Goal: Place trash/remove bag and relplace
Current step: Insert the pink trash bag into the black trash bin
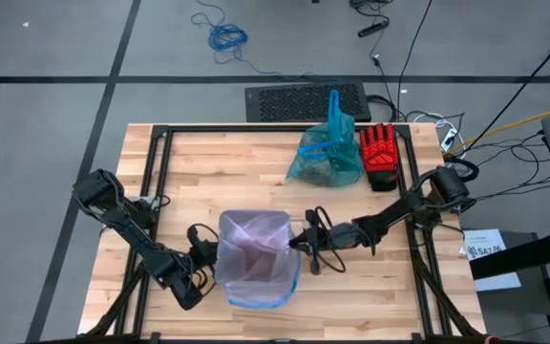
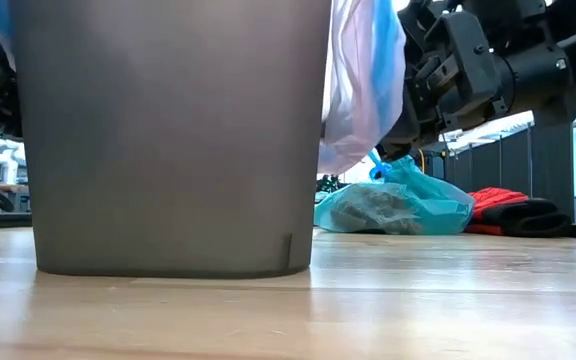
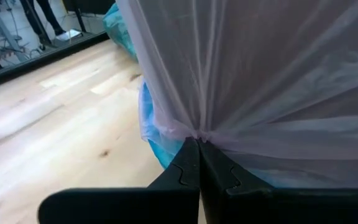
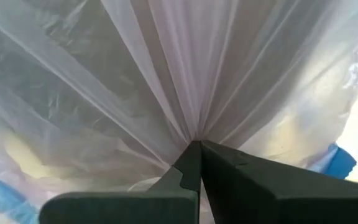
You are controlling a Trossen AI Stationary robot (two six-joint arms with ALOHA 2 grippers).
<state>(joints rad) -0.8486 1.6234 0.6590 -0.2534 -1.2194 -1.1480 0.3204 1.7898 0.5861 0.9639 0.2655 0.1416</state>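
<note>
At the bin [image 2: 168, 140], each gripper [image 3: 199, 144] [image 4: 197, 144] pinches the limp, slippery pink bag [image 1: 252, 247] at opposite rims.

Robotics lab, floor cables [image 1: 225, 36], framed workbench [image 1: 208, 162]

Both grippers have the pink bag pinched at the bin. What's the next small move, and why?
Probably draw both pinches outward and down over the rim. The left gripper and right gripper are each shut on gathered film of the pink bag, which drapes the grey bin. The full teal bag already lies aside.
</note>
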